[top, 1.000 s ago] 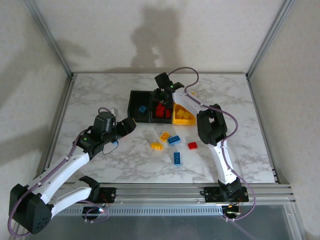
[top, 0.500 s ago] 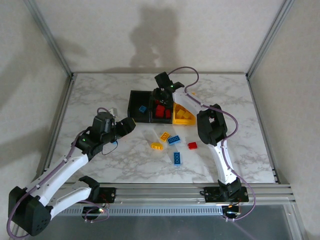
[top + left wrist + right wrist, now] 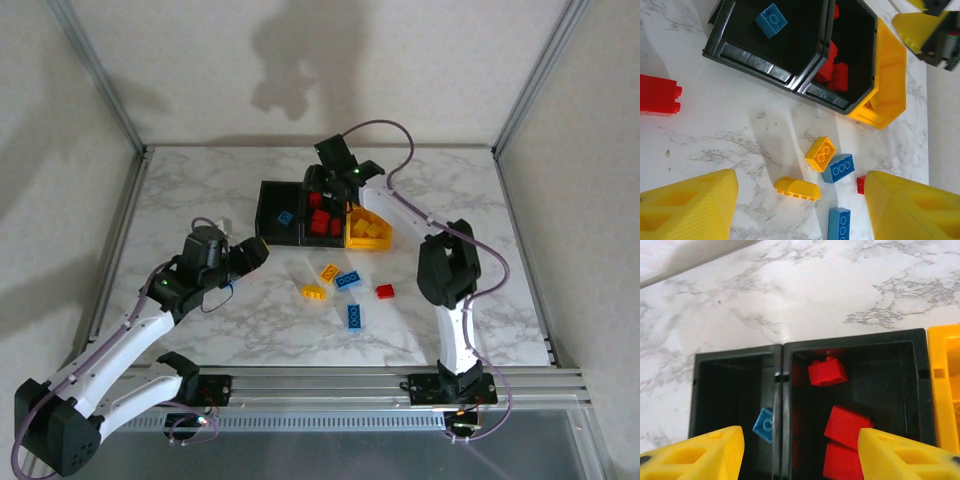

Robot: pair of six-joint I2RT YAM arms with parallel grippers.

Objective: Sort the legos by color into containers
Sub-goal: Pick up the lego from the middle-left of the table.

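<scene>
Three bins stand in a row: a left black bin (image 3: pixel 268 228) holding one blue lego (image 3: pixel 771 20), a middle black bin (image 3: pixel 322 238) holding red legos (image 3: pixel 847 422), and a yellow bin (image 3: pixel 368 243) holding yellow ones. Loose on the table lie a yellow brick (image 3: pixel 820 153), a blue brick (image 3: pixel 838 168), a rounded yellow piece (image 3: pixel 797 188), another blue brick (image 3: pixel 839 225) and a red one (image 3: pixel 385 291). My left gripper (image 3: pixel 256 250) hangs open, left of these. My right gripper (image 3: pixel 800 455) is open and empty above the black bins' far side.
A red brick (image 3: pixel 659 95) lies apart on the marble, left of the bins in the left wrist view. The metal frame rail (image 3: pixel 330 385) runs along the near edge. The right arm's elbow (image 3: pixel 448 265) hangs over the table's right half.
My right gripper has lifted and pulled back from over the middle black bin, and its elbow has swung to the right. The left arm has shifted only slightly.
</scene>
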